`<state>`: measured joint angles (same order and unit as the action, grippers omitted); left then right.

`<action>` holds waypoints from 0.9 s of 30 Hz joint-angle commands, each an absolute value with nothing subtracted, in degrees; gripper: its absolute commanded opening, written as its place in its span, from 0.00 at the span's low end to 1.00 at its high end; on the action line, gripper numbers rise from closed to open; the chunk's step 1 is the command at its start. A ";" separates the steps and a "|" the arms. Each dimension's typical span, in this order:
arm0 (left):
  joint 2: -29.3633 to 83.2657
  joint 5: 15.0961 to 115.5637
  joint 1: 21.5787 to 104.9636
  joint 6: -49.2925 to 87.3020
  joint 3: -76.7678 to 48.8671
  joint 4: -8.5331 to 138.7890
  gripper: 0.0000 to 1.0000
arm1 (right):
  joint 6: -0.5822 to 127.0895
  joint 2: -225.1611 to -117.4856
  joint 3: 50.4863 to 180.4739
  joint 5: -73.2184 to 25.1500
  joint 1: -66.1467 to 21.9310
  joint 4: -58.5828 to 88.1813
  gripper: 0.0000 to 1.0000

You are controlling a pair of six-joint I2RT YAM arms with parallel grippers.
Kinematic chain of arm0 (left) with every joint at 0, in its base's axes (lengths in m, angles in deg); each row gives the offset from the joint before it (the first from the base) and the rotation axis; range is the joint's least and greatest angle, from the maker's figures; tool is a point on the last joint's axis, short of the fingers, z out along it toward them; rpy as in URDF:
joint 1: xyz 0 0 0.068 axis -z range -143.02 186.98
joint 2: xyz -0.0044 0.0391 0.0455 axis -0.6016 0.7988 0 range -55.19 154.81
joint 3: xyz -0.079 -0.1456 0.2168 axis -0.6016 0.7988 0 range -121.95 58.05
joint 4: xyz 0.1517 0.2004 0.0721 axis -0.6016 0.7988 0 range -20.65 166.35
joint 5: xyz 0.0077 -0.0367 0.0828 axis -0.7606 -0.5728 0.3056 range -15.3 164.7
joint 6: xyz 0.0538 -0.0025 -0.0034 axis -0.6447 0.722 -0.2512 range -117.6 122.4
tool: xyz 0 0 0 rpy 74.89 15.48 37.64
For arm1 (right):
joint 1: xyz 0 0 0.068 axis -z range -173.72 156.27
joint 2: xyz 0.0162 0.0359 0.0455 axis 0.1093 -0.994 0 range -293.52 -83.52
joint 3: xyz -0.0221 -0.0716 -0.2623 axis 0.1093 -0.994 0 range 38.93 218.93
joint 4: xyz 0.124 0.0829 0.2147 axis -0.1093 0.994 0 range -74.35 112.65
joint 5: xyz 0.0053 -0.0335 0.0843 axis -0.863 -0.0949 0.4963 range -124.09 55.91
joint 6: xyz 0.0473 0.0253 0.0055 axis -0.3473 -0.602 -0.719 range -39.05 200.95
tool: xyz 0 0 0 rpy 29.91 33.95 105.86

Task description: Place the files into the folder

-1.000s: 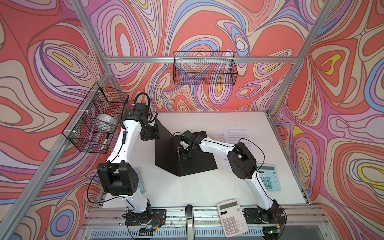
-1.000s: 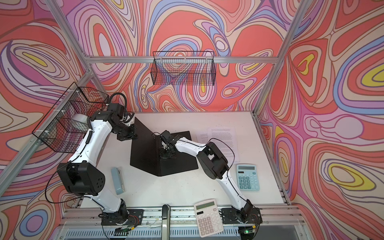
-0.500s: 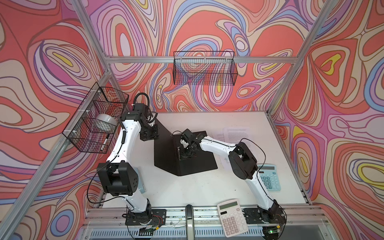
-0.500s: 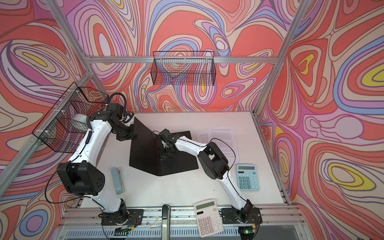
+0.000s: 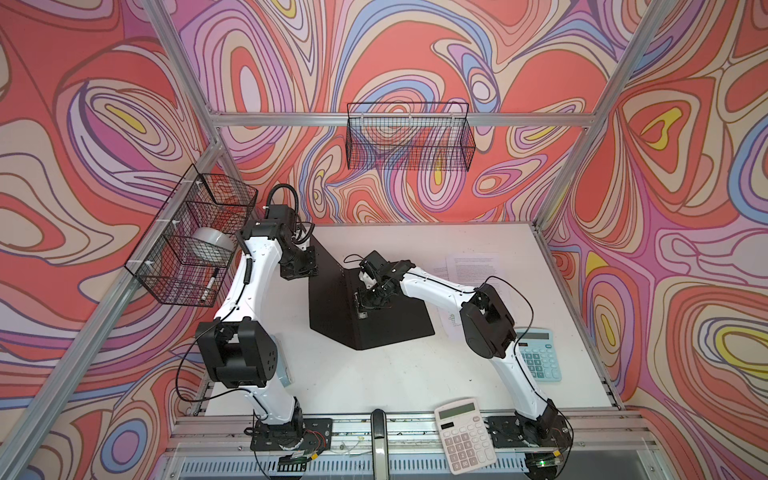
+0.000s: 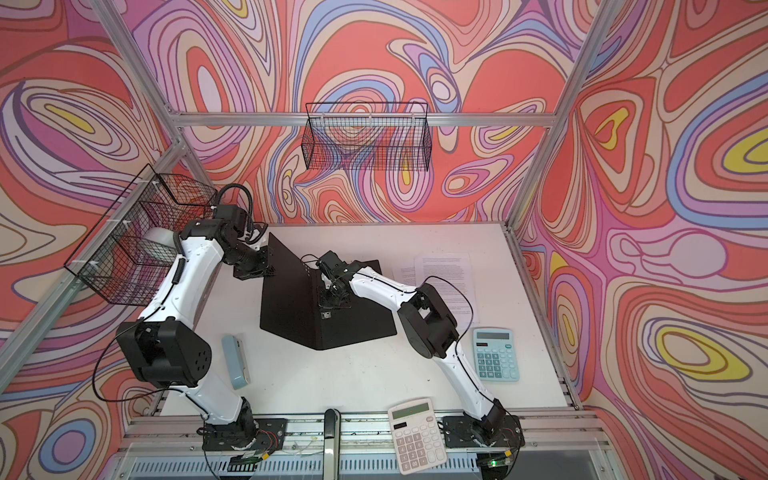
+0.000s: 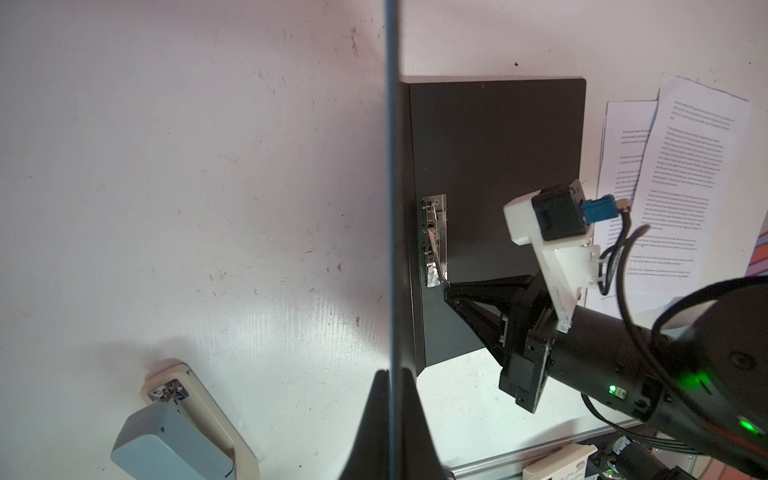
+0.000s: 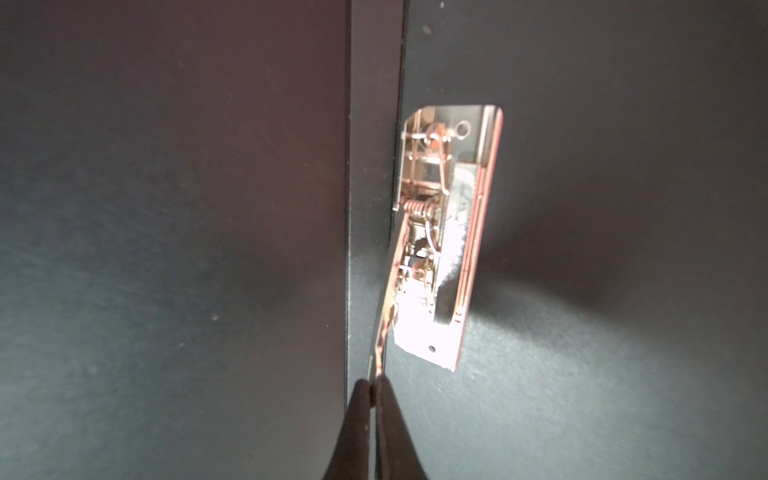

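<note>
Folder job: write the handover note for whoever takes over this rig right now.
Left gripper: shut on the edge of the folder cover, holding it raised.
Right gripper: shut on the clip lever by the spine.
Files: flat on the table, right of the folder; none inside.
Done: folder open, black inside showing.
To do: open the clip, slide the files under it, clamp them, close the cover.
</note>
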<state>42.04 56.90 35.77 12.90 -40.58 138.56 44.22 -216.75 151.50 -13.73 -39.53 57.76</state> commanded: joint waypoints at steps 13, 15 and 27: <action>43.04 57.29 34.96 11.48 -43.40 141.16 0.00 | 45.87 -216.92 157.58 -15.54 -38.89 60.12 0.09; 43.07 57.36 34.96 11.48 -43.38 141.15 0.00 | 45.98 -217.25 158.59 -15.57 -38.83 60.51 0.13; 43.76 56.82 34.96 11.54 -43.71 141.24 0.00 | 47.69 -211.66 155.23 -21.42 -38.37 61.44 0.20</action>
